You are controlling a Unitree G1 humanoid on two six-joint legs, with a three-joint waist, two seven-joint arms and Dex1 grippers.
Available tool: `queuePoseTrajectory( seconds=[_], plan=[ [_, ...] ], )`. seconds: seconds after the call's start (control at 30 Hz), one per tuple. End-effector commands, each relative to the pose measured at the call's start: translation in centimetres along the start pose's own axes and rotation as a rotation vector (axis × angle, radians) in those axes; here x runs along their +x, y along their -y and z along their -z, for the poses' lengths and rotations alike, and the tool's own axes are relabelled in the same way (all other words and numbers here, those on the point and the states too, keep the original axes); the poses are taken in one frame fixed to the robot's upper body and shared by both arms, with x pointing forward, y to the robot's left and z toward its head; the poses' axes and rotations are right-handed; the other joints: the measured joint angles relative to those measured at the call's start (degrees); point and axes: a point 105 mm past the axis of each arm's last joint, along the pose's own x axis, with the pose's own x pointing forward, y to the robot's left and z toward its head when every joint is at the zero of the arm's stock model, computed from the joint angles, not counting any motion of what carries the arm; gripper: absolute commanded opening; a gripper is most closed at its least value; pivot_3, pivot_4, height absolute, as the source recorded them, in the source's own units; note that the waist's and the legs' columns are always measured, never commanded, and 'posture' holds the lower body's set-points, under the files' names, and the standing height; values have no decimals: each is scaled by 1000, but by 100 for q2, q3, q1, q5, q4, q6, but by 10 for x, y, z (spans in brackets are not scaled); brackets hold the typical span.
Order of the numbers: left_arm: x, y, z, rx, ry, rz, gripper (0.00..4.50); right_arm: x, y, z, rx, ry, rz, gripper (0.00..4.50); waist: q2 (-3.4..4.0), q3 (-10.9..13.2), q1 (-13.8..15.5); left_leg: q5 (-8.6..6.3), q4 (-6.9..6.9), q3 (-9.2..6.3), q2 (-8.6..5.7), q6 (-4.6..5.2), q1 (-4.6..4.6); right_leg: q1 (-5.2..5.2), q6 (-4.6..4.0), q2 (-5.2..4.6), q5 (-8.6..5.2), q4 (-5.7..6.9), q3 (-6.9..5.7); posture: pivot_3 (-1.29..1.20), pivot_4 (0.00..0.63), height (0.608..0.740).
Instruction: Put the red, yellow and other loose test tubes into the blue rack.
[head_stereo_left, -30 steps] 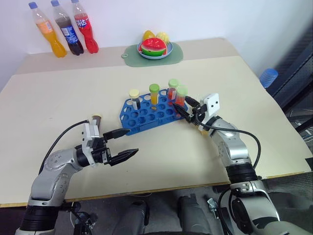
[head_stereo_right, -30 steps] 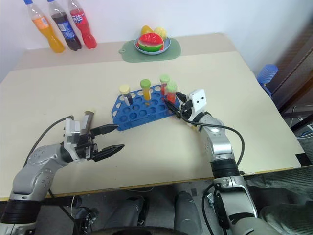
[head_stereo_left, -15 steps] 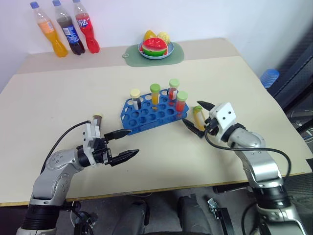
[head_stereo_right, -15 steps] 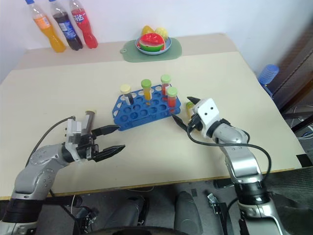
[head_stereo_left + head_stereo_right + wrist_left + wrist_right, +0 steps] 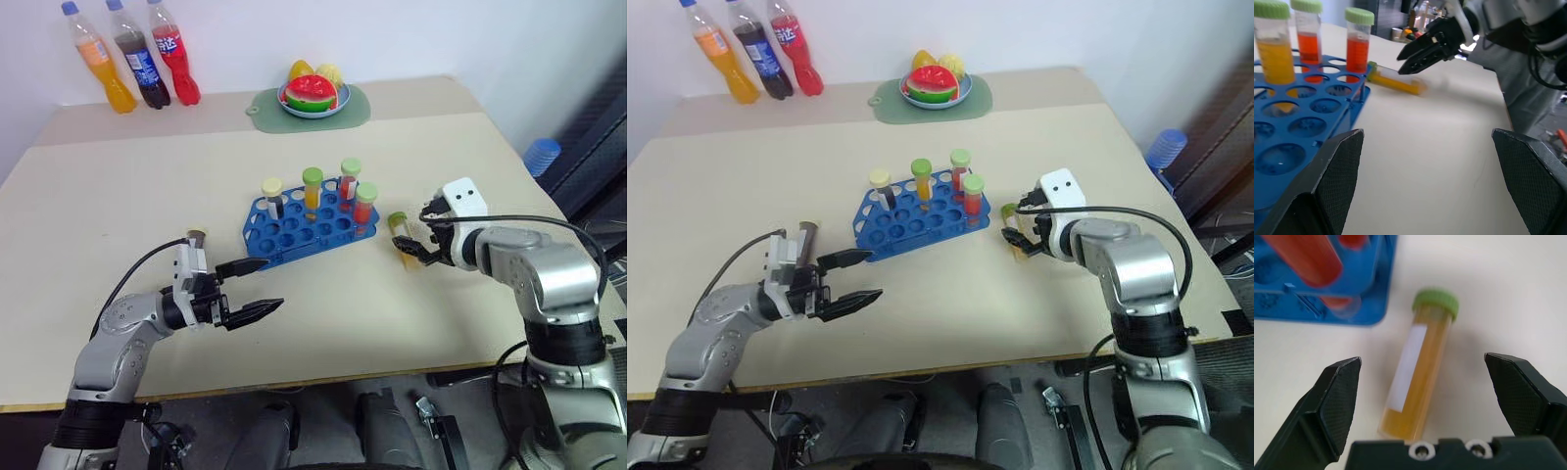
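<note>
Nearest the robot, the left gripper (image 5: 257, 288) hangs over the beige table (image 5: 118, 196) near its front-left part, fingers spread wide w/ nothing between them, pointing right toward the near-left corner of the blue rack (image 5: 306, 229). A dark-capped tube (image 5: 196, 238) shows just behind that wrist; whether it stands on the table or is fixed to the arm can't be told

Right side, a bit farther: the right gripper (image 5: 428, 244) is tipped down over a loose yellow-orange tube (image 5: 1418, 377), green cap & white label, lying flat on the table just right of the rack. Jaws are apart, one each side of the tube, not touching it

Mid-table, the rack holds 4 upright tubes: a cream-capped dark one (image 5: 271, 193), a green-capped yellow one (image 5: 312, 188) and 2 green-capped red ones (image 5: 349, 177)

Far edge: round blue plate of fruit (image 5: 313, 96) on a green mat (image 5: 355, 107), and at far left 3 soda bottles (image 5: 132, 64)
</note>
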Motion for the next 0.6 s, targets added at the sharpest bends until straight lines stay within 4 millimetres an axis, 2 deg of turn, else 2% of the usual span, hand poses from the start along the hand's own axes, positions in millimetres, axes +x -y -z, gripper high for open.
queuePoseTrajectory(
  seconds=[0.03,0.23,0.4,0.43,0.47,0.5,0.6],
  plan=[
    [-1,1,-6,35,6,9,4332,2,2,-13,40,-11,-15,4449,0,0,5,0,0,0,0,0,0,0,0,0,0,0,0,0,150,740],
    [-3,2,-5,35,2,-4,4332,16,2,-14,80,-72,-64,4449,0,0,5,0,1,1,-1,0,-2,2,1,-1,1,-5,0,0,150,740],
    [-6,5,-5,31,0,-13,4332,26,-5,-4,47,-127,-105,4449,-1,-1,-17,1,0,1,0,-2,-1,0,1,0,1,-4,-1,0,150,740],
    [-6,5,-5,30,0,-15,4332,28,-6,-3,29,-133,-108,3943,-1,-1,-19,1,1,1,0,-1,-1,0,1,0,1,-4,0,0,150,740],
    [-6,5,-5,30,0,-17,4332,30,-8,-2,9,-132,-115,3726,-1,-1,-23,0,1,1,0,0,0,1,1,0,1,-4,0,0,150,740],
    [-7,5,-5,31,-2,-20,4332,31,-9,-1,-4,-131,-124,3329,-1,-1,-23,0,0,2,0,0,1,1,1,0,1,-4,0,0,150,740],
    [-8,5,-5,32,-4,-25,4332,32,-3,0,-91,-117,-81,1789,-1,-1,-27,0,0,2,1,0,1,1,1,1,1,-3,0,0,150,740]
  ],
)
